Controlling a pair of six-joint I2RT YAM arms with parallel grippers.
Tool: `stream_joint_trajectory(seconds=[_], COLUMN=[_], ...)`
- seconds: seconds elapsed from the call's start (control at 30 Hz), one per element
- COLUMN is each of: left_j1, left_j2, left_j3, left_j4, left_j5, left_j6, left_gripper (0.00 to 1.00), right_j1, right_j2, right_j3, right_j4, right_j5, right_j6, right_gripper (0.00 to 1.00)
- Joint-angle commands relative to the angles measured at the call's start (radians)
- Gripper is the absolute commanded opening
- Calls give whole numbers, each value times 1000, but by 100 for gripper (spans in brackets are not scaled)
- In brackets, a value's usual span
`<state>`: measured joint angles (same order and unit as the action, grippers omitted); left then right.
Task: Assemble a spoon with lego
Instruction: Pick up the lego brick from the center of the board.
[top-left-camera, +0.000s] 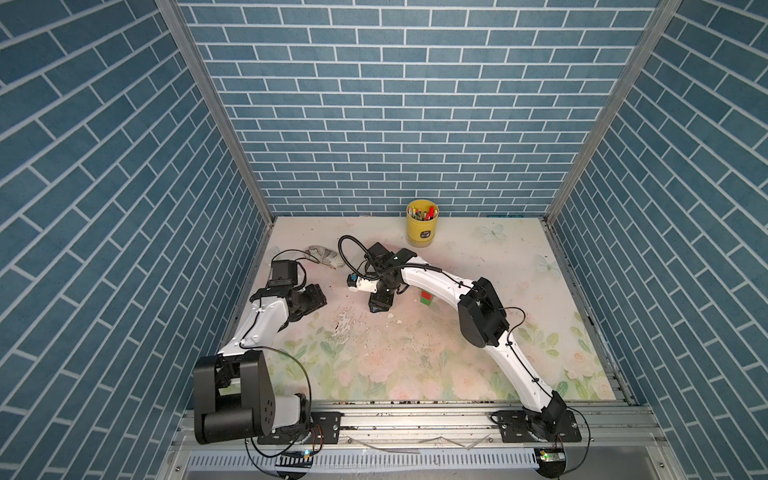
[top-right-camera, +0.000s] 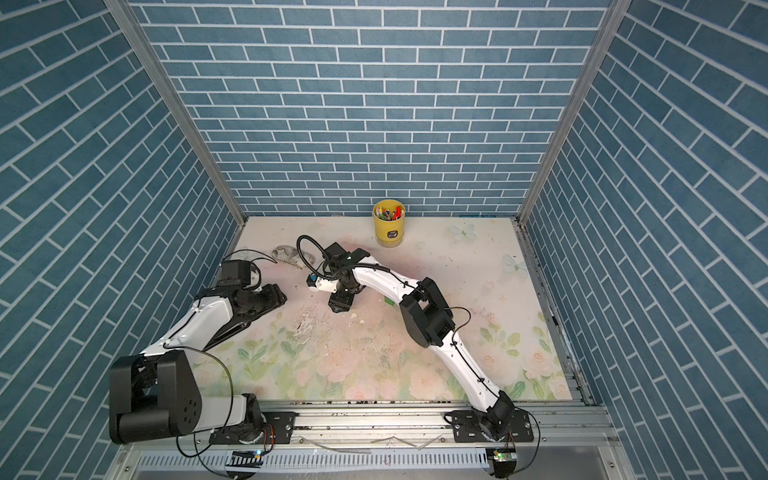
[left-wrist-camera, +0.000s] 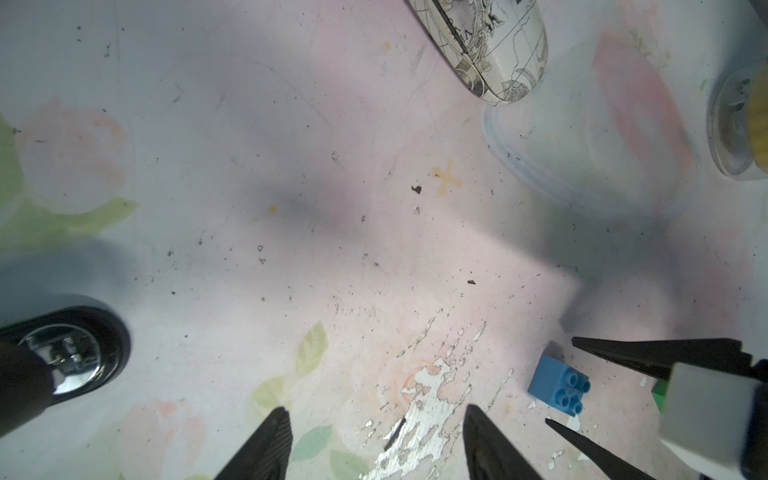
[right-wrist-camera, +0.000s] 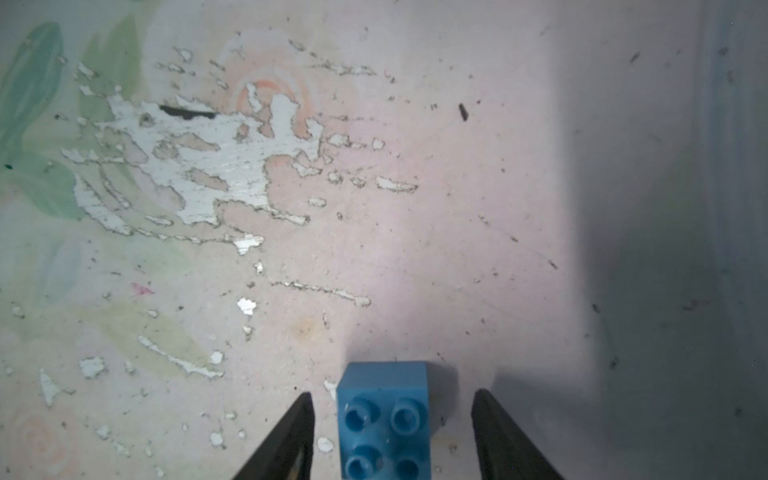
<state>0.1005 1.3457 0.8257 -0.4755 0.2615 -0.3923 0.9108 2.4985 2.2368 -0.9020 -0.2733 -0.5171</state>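
A light-blue lego brick (right-wrist-camera: 384, 419) stands studs-up on the table between the fingers of my right gripper (right-wrist-camera: 392, 392). The jaws are open, with a gap to the brick on each side. The left wrist view shows the same brick (left-wrist-camera: 559, 384) flanked by the right gripper's fingers (left-wrist-camera: 623, 353). My left gripper (left-wrist-camera: 376, 411) is open over bare table, to the brick's left, with nothing between its fingers. A short stack, a red brick on a green one (top-left-camera: 426, 298), stands beside the right forearm; only its green edge (top-right-camera: 389, 300) shows in the left wrist view. No joined spoon is in view.
A yellow cup of pens (top-left-camera: 422, 228) stands at the back wall. A map-printed case (left-wrist-camera: 490, 45) lies behind the left gripper (top-left-camera: 318, 297). A patch of the table's surface has peeled (right-wrist-camera: 199, 166) between the two grippers. The right gripper (top-left-camera: 378, 305) points down near the table's middle.
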Motion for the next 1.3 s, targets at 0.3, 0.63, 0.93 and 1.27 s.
stream_joint_trajectory(seconds=[0.3,0.63,0.93,1.27], left_j1=[4,2,1,-11], left_j2=[-10,-15,-14,-30], left_j3=[-8,-10,-7,-8], left_j4=[-1,-4,-4,4], left_j5=[8,5,8,21], left_j6=[2,3,5,4], left_gripper=[68,67,68,68], right_j1=[8,12,11,5], right_j2=[17,30,25,-68], right_j3=[40,55,88,118], right_j4=[-64,-85,-109,-139], right_j5=[6,11,13,45], right_j6=[7,3,10,76], right_gripper=[42,38,28,26])
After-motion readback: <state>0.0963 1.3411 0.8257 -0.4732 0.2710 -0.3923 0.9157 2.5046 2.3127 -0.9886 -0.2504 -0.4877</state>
